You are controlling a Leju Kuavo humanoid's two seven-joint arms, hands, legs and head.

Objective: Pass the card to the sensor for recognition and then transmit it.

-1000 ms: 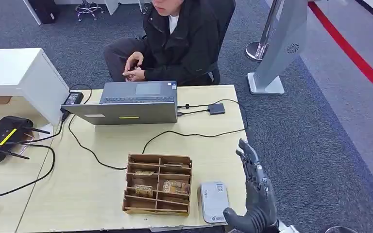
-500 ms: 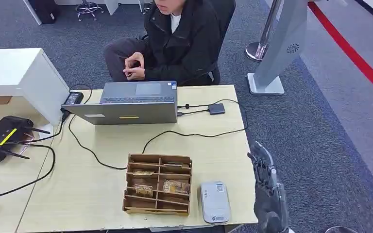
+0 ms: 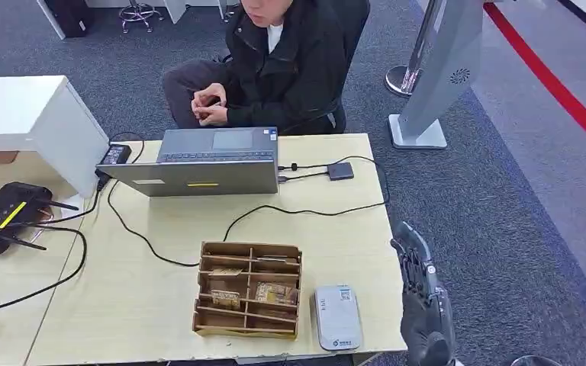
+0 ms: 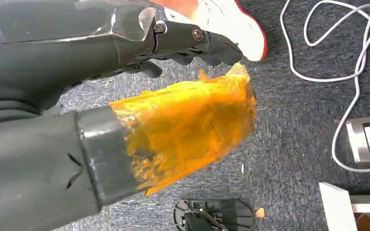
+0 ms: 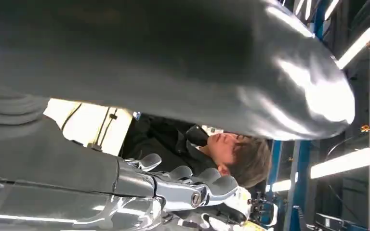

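While the right hand hangs off the worktop edge, fingers spread and empty, cards lie boxed beside the sensor, fitting either fetching one or finishing.

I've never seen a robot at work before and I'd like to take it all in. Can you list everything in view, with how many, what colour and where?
Pale wooden table: one, in front of the robot.
Brown cardboard divided box: one, near table edge, cards in some compartments.
Grey flat card sensor: one, right beside the box.
Grey laptop: one, far side of the table.
Black cables: several, running across the table.
Small dark adapter: one, right of the laptop.
Black router with antennas: one, left table.
Seated person in black jacket: one, behind the laptop.
Left hand: dark fingers, hanging over grey carpet.
Right hand: dark grey, raised off the table's right edge, holding nothing.
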